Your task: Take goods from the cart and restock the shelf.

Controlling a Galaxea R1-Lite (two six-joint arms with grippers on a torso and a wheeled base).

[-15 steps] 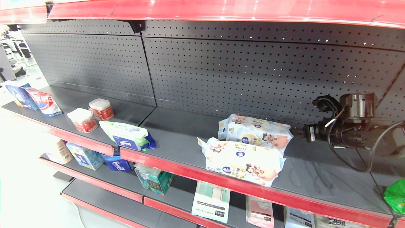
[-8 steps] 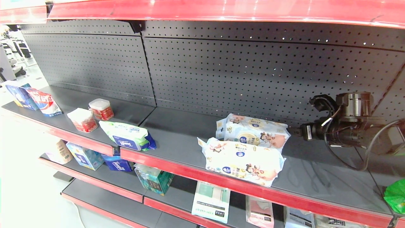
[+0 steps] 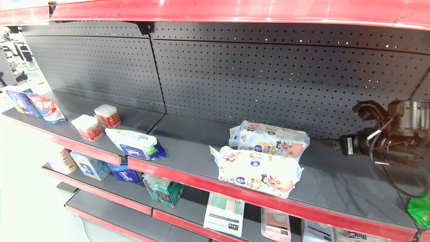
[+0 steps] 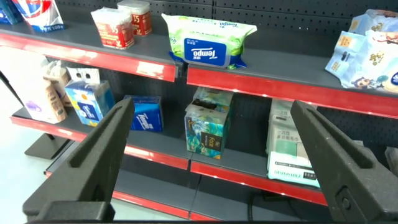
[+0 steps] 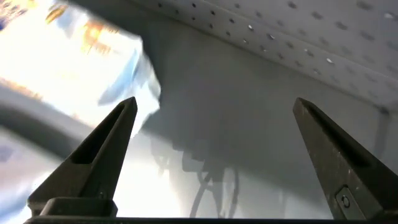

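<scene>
Two cartoon-printed wipes packs lie on the dark shelf (image 3: 336, 188): the rear pack (image 3: 268, 139) near the pegboard, the front pack (image 3: 258, 171) at the red edge. My right gripper (image 3: 346, 145) hovers over the shelf to the right of the rear pack, apart from it. In the right wrist view the gripper (image 5: 214, 106) is open with only bare shelf between its fingers, and the rear pack (image 5: 81, 56) lies off to one side. My left gripper (image 4: 211, 106) is open and holds nothing, facing the lower shelves.
A green-and-white wipes pack (image 3: 136, 144) and two red-and-white tubs (image 3: 88, 127) sit further left, with blue and red packs (image 3: 43, 107) at the far left. A green bag (image 3: 420, 208) lies at the right edge. The pegboard (image 3: 268, 74) closes the back. Lower shelves hold several goods.
The right arm first nudged the rear pack slightly left, then drew back to the right, leaving a gap between gripper and pack. Both packs stay on the shelf.
</scene>
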